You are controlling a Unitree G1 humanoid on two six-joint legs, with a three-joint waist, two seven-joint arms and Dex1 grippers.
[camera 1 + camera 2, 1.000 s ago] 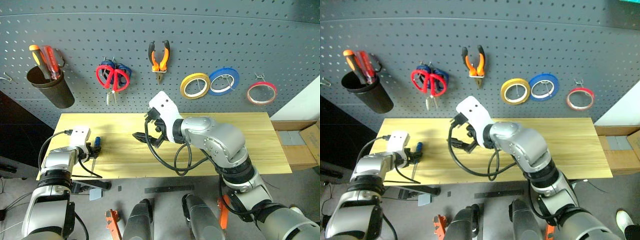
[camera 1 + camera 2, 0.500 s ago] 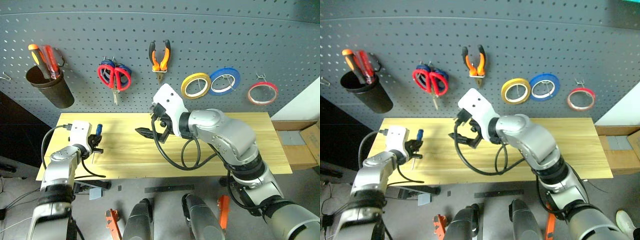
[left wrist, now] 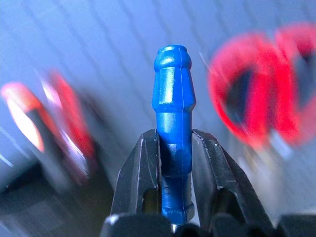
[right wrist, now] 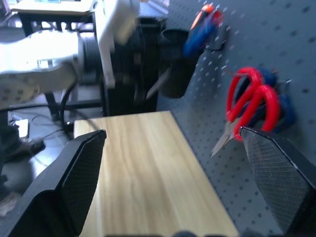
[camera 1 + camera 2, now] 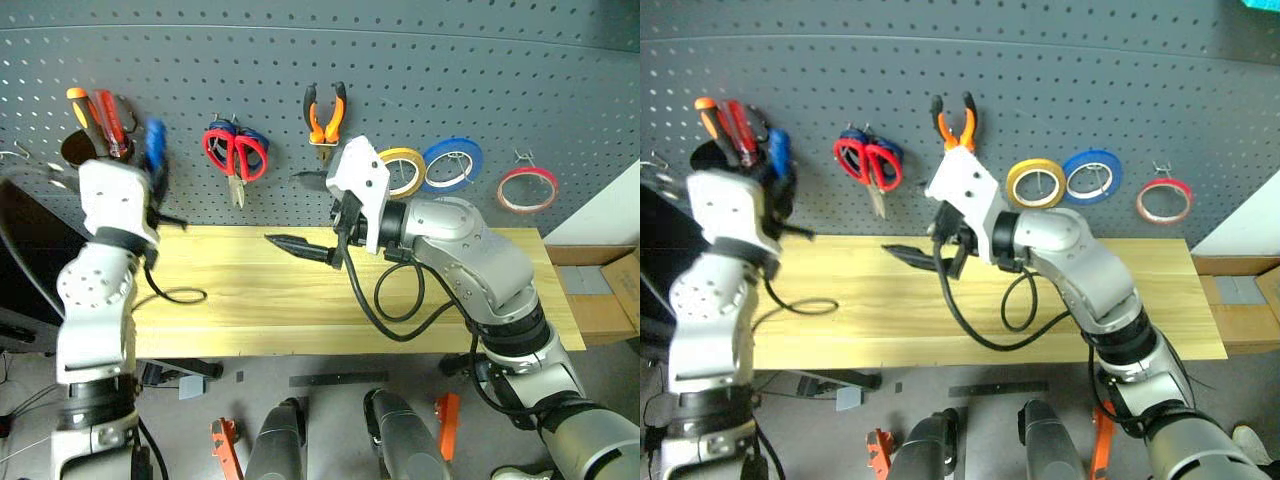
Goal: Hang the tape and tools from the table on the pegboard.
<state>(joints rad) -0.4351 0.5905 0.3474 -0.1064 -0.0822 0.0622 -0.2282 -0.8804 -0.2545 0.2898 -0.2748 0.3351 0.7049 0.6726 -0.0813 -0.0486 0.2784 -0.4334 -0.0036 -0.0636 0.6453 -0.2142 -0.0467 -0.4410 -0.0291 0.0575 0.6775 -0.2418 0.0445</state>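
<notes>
My left gripper is shut on the blue-handled screwdriver and holds it up in front of the pegboard, handle uppermost, beside the black cup. Red-handled scissors, orange-and-black pliers and the thin red ring of tape hang on the pegboard. My right gripper stands open above the middle of the table, pointing left, with nothing between its fingers.
The cup holds orange and red screwdrivers. A yellow roll and a blue roll hang between pliers and red tape. Blue-handled scissors sit behind the red ones. A cardboard box stands right of the table.
My left gripper has lifted the blue screwdriver off the table's left end up to the cup on the pegboard. My right gripper has risen a little and turned.
</notes>
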